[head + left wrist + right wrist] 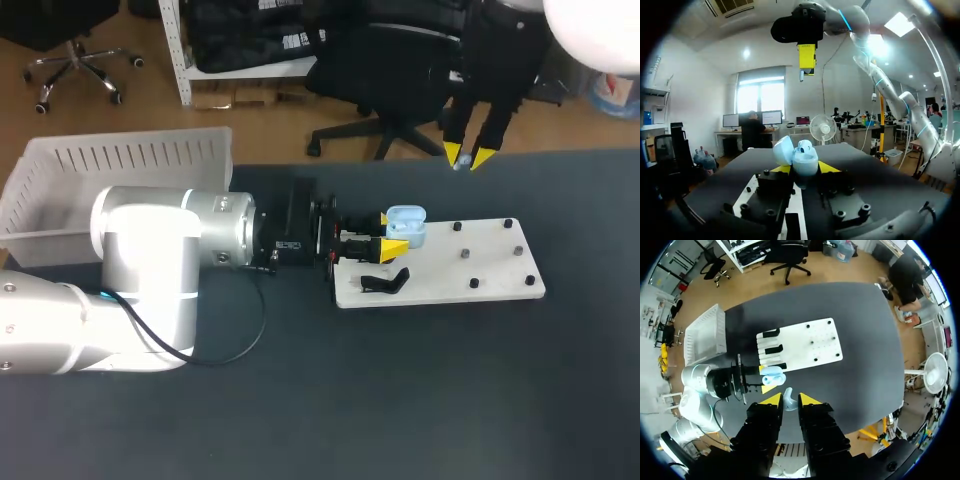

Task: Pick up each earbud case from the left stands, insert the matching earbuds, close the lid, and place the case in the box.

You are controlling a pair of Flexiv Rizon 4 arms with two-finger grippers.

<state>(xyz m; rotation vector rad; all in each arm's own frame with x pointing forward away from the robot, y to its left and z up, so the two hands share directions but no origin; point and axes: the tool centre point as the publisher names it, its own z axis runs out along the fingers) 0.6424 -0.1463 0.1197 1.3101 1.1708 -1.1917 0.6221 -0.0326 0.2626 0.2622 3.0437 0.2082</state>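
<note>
one case in left hand, earbud right hand

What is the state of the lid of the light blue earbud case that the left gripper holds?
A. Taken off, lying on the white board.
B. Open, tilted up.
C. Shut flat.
B: the earbud case, between the jaws of the left gripper, has its lid swung up beside its body.

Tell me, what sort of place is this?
Probably a robotics test lab: a two-fingered, yellow-tipped left gripper holds an open pale blue earbud case at a white pegged board on a dark table, with a white slatted plastic box nearby.
</note>
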